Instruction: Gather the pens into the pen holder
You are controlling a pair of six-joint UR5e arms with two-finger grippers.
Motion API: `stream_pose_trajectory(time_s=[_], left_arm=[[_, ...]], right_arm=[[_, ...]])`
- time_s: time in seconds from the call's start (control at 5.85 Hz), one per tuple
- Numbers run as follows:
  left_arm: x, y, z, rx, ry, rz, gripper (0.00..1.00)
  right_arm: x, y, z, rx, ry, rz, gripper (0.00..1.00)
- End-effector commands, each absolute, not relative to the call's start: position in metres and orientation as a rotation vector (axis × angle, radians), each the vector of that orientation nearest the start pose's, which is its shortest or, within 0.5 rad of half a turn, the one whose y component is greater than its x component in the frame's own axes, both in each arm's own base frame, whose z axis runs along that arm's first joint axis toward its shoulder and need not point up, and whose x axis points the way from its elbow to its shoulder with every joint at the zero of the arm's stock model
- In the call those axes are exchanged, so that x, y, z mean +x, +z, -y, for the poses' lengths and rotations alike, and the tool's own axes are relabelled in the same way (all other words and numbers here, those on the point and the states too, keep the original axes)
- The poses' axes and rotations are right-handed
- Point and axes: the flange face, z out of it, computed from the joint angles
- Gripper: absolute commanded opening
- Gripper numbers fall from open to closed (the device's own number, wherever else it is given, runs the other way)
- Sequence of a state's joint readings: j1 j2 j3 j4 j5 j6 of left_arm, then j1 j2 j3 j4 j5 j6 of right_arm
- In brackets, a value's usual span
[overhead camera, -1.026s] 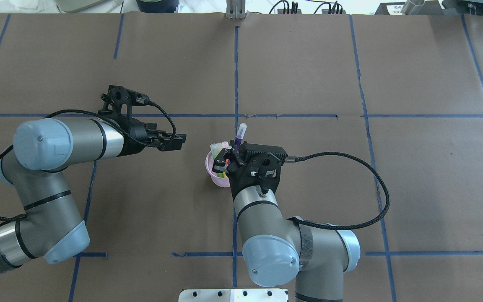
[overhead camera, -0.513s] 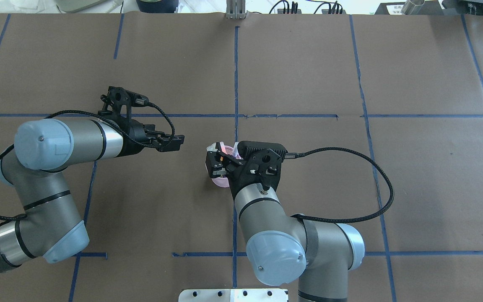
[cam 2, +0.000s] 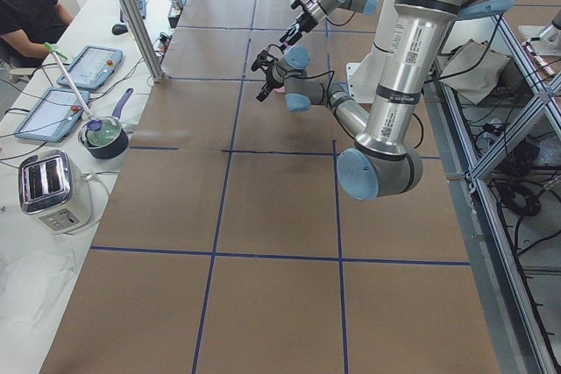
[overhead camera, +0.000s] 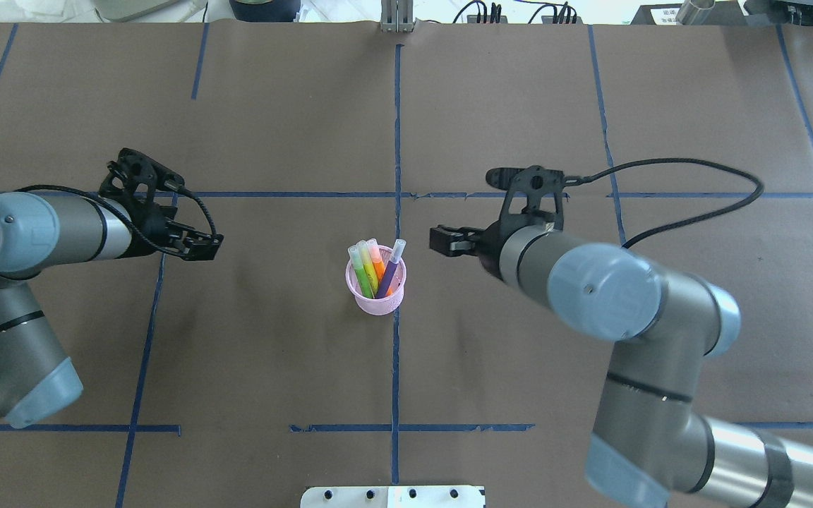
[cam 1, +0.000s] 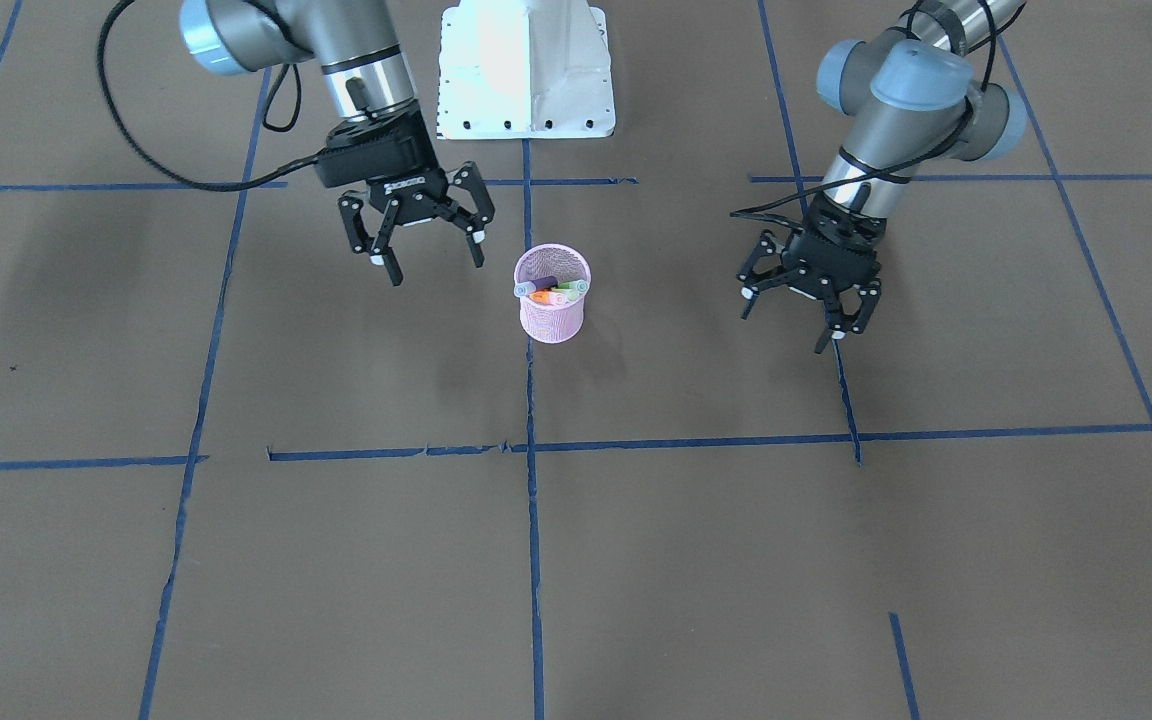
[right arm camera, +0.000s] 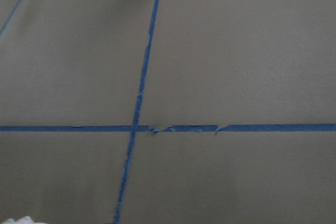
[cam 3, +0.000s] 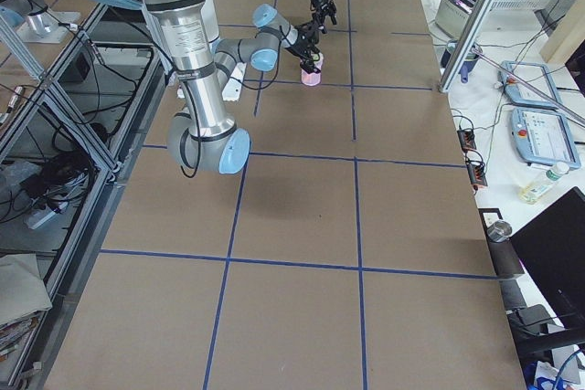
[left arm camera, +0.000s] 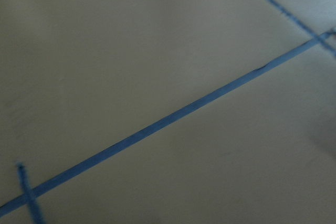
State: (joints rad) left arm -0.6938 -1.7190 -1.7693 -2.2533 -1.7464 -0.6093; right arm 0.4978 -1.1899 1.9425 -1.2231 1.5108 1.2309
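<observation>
Holding four pens (overhead camera: 366, 267), one pen holder (overhead camera: 377, 305)

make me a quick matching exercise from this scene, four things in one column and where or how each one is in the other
1 purple pen
2 pen holder
3 left gripper
4 right gripper

a open, empty, left of the holder in the overhead view
b upright on the table, between the grippers
c open, empty, right of the holder in the overhead view
d inside the holder, pale cap up

Pairs: 1-d, 2-b, 3-a, 4-c
</observation>
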Motion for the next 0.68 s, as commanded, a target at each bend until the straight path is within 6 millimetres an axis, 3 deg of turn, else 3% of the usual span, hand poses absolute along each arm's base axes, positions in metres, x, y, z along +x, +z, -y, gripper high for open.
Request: stream_pose_trajectory(time_s=[0.0, 0.17, 0.51], left_arm=[[0.288, 0.471, 0.478, 0.572, 0.429, -0.671, 0.99], [0.228, 0.483, 0.503, 0.453, 0.422, -0.692, 0.99], [0.110, 0.506, 0.529, 0.331, 0.451, -0.716, 0.99]], right_arm=[[-0.329, 0.312, 0.460, 0.290, 0.044, 0.979, 1.00], [-0.268, 0.364, 0.474, 0.260, -0.056, 0.945, 1.00], [-0.185, 0.474, 0.490, 0.266, -0.204, 0.806, 1.00]])
